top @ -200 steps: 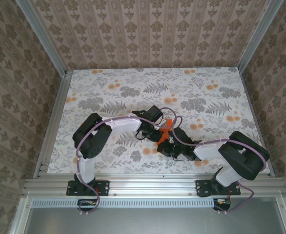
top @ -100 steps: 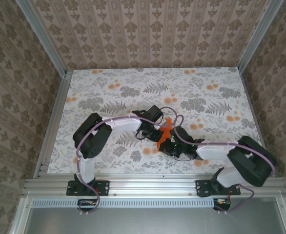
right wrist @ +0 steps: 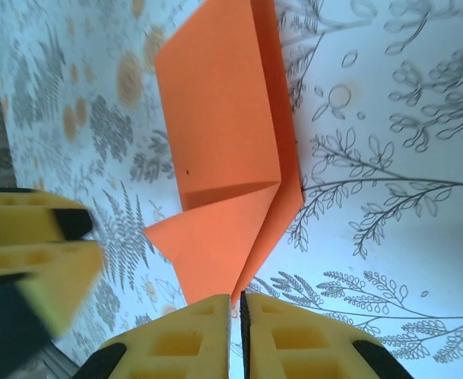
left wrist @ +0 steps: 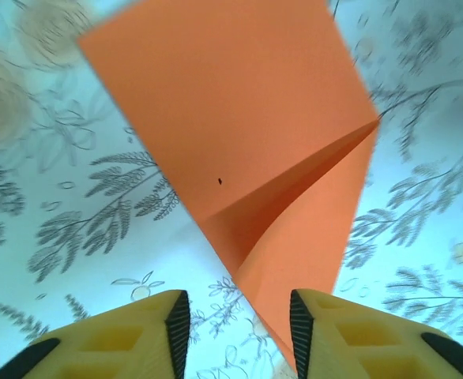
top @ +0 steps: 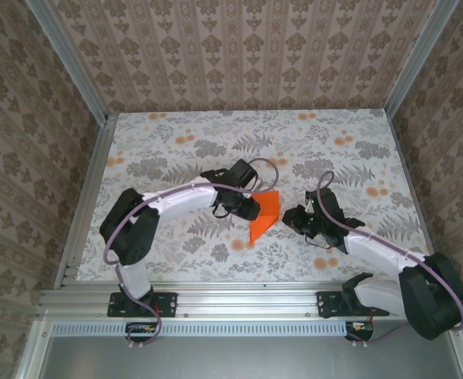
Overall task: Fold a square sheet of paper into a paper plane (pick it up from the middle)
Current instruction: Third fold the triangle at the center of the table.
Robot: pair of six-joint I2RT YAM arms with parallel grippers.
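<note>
Two robot arms worked a folded orange sheet of paper [top: 265, 216] lying near the middle of the flowered table [top: 176, 134], with the plane only partly made. The sheet had been creased into a narrow pointed shape, and one flap stood a little open along its fold. The left gripper [top: 253, 209], at the sheet's 9 o'clock in the overhead view, had its yellow fingers [left wrist: 172, 320] spread, and the sheet's lower point ran down between them, close against one finger. The right gripper [top: 289, 215], at the sheet's 3 o'clock and just apart from it, had its fingers [right wrist: 192, 332] pressed together on nothing that could be seen, with the sheet's near corner just beyond their tips. The step in hand looked to be flattening and setting a crease between folds. The next move would likely call for one gripper to pin the sheet while the other pressed the raised flap down without skewing the point. No box or tray was in use, and the sheet lay straight on the table.
</note>
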